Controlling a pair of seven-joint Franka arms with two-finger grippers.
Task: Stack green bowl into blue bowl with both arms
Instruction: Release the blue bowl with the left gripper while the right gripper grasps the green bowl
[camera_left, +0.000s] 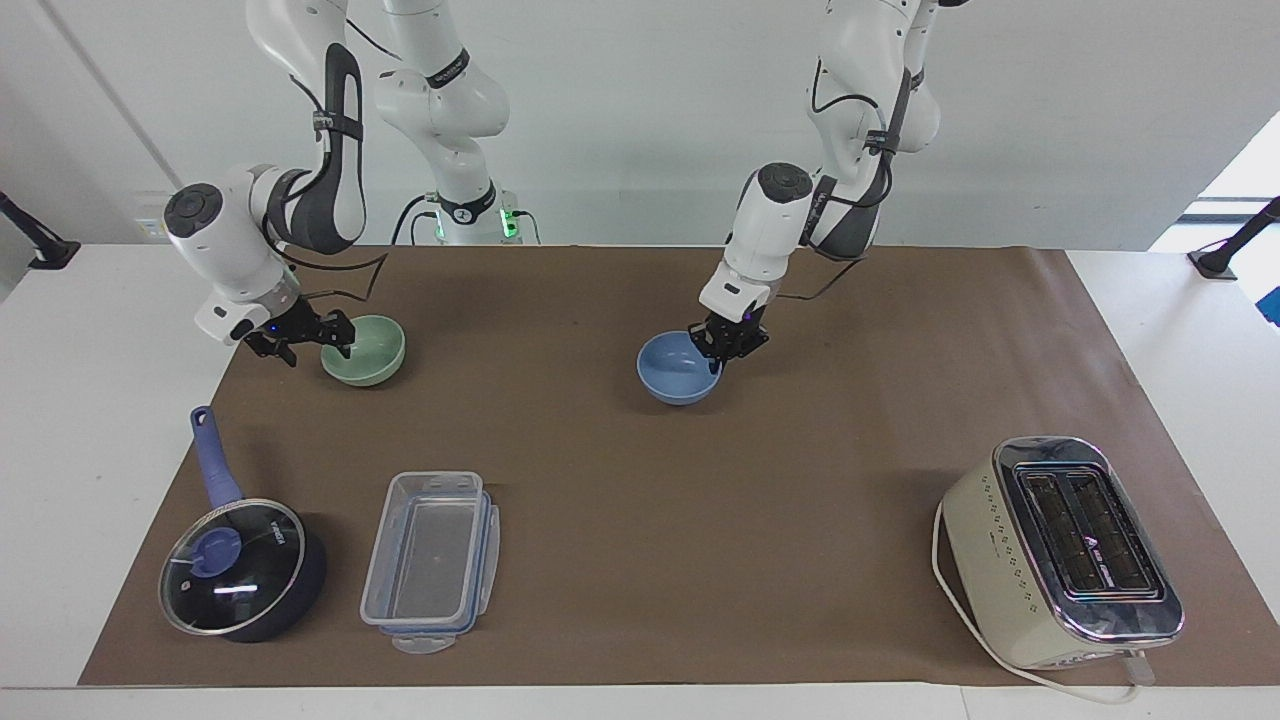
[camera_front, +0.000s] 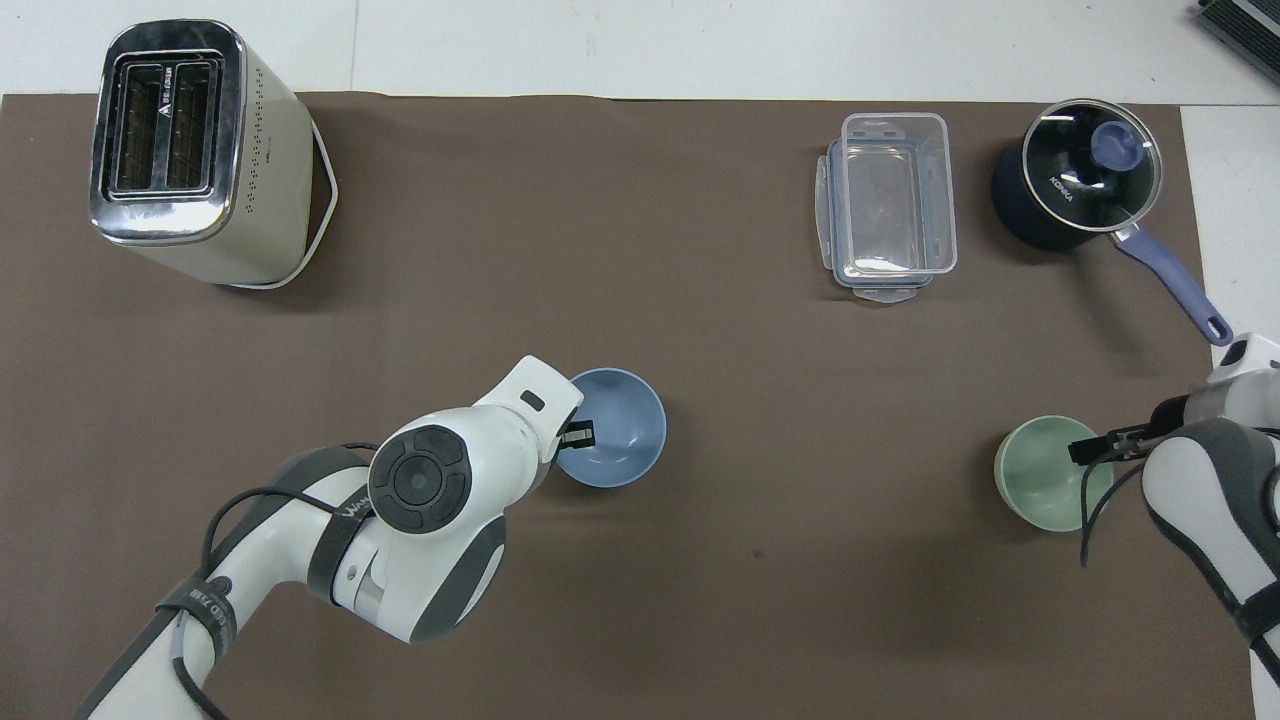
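Blue bowl gripped at the rim, not yet stacked

The green bowl (camera_left: 364, 349) sits on the worktop (camera_left: 620, 480) toward my right arm's end; my right claw (camera_left: 312, 336) straddles its rim, though I cannot tell whether it has pinched yet. The blue bowl (camera_left: 680, 367) is mid-worktop, left claw (camera_left: 728, 344) pinching its rim. I'd confirm the green grip, lift level, then lower it centred over the blue

Toaster (camera_left: 1060, 550) and saucepan (camera_left: 240, 570) at the table's ends — container (camera_left: 432, 560) beside the saucepan.
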